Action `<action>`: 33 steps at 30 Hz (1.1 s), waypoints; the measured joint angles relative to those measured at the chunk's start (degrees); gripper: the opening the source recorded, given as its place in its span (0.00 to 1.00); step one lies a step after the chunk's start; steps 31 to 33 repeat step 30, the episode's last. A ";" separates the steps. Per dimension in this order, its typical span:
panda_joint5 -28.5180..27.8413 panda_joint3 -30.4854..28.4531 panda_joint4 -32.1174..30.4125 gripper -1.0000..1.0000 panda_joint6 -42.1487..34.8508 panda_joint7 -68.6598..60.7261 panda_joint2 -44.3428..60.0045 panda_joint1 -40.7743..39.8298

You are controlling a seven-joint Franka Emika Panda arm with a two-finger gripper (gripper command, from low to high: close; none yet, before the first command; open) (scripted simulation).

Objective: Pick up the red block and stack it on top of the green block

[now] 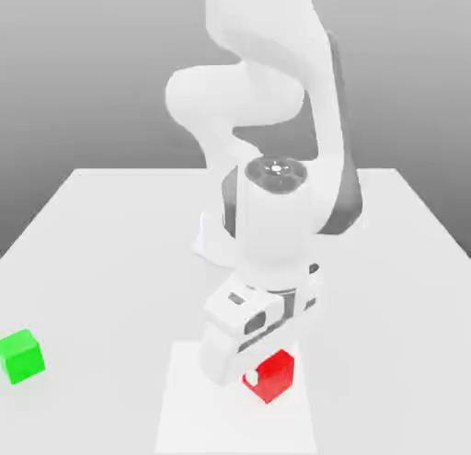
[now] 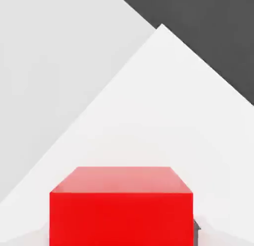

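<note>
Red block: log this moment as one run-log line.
phase: grasp | gripper: shut on red block | red block: on table | green block: apart, exterior view's left | stack: not yet done

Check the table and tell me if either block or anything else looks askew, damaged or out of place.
Nothing stands out. The red block sits flat on the white table with the gripper shut on it, and the green block rests flat near the exterior view's left edge, well apart from it. Neither block looks damaged or tipped.

Bright, even sim light w/ soft faint shadows, no glare, slight blur overall.
</note>
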 joint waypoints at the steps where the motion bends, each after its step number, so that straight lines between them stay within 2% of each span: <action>1: -0.20 -0.38 -0.08 0.00 -1.59 -0.06 -1.67 -0.41; 13: 3.53 -17.09 11.11 0.00 -11.67 -17.15 -0.02 -29.41; 18: 10.30 -14.29 12.59 0.00 -4.91 -23.15 8.71 -33.80; 19: 11.10 -13.72 12.67 1.00 -3.98 -23.74 9.80 -34.28; 25: 11.51 -13.44 12.71 1.00 -3.46 -24.05 10.34 -34.51; 30: 5.29 -16.14 12.22 1.00 -10.14 -19.57 2.58 -32.91; 33: 5.29 -16.14 12.22 1.00 -10.14 -19.57 2.58 -32.91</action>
